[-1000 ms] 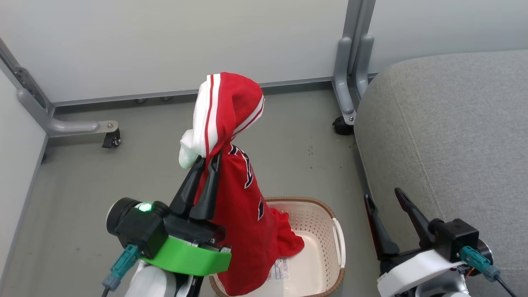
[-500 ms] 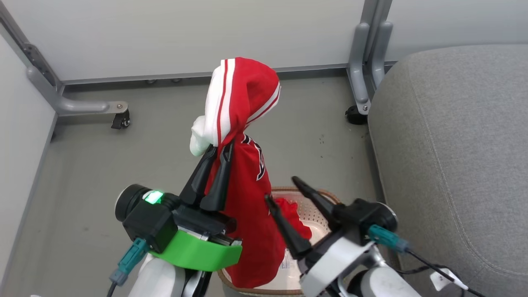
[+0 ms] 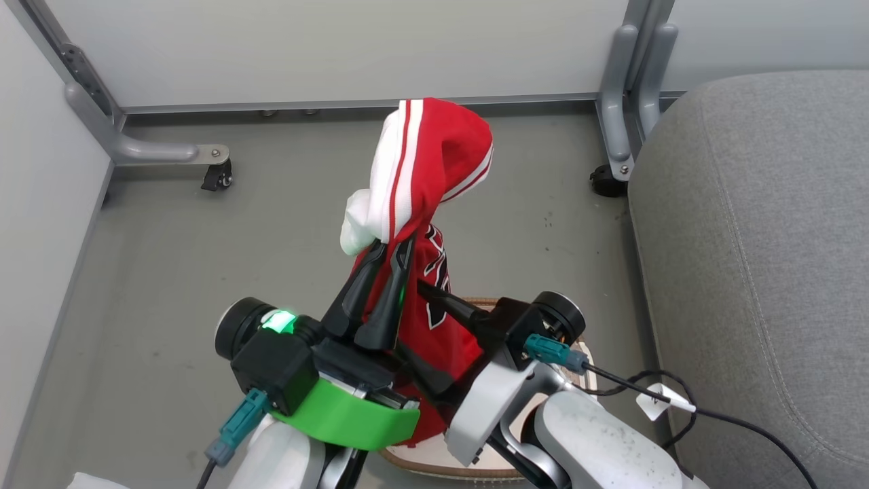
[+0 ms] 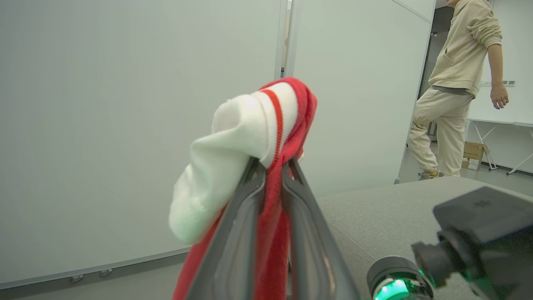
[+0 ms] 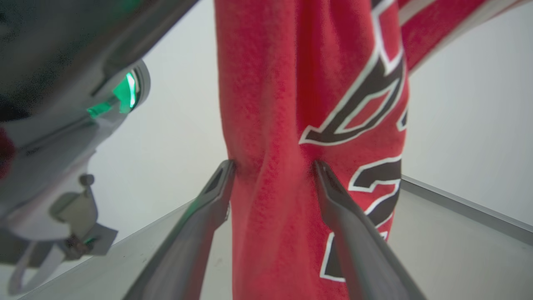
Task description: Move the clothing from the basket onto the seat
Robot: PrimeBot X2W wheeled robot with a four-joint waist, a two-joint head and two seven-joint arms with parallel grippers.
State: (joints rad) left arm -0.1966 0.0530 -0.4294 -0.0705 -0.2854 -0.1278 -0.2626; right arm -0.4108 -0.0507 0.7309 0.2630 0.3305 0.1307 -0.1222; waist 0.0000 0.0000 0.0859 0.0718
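Observation:
My left gripper [image 3: 390, 244] is shut on the red jersey [image 3: 434, 156] and holds it up over the floor. The jersey's white-striped end flops over the fingertips, and its lettered body hangs down towards the basket [image 3: 424, 464]. My arms cover most of the basket. In the left wrist view the gripper [image 4: 272, 162] pinches the jersey [image 4: 287, 108]. My right gripper [image 3: 411, 316] is open, with one finger on each side of the hanging jersey. In the right wrist view the gripper [image 5: 273, 164] touches the jersey [image 5: 287, 125] with both tips. The second red garment is hidden. The grey seat [image 3: 760, 258] lies to the right.
White partition panels stand behind. Their grey legs have castors at the left [image 3: 217, 180] and beside the seat [image 3: 604, 183]. A black cable with a white tag [image 3: 662, 397] trails from my right wrist. A person in beige clothes [image 4: 454, 83] walks beyond the seat [image 4: 395, 208].
My right gripper has swung left from beside the seat to the hanging jersey and now straddles it. The left gripper keeps its hold. The head camera has shifted.

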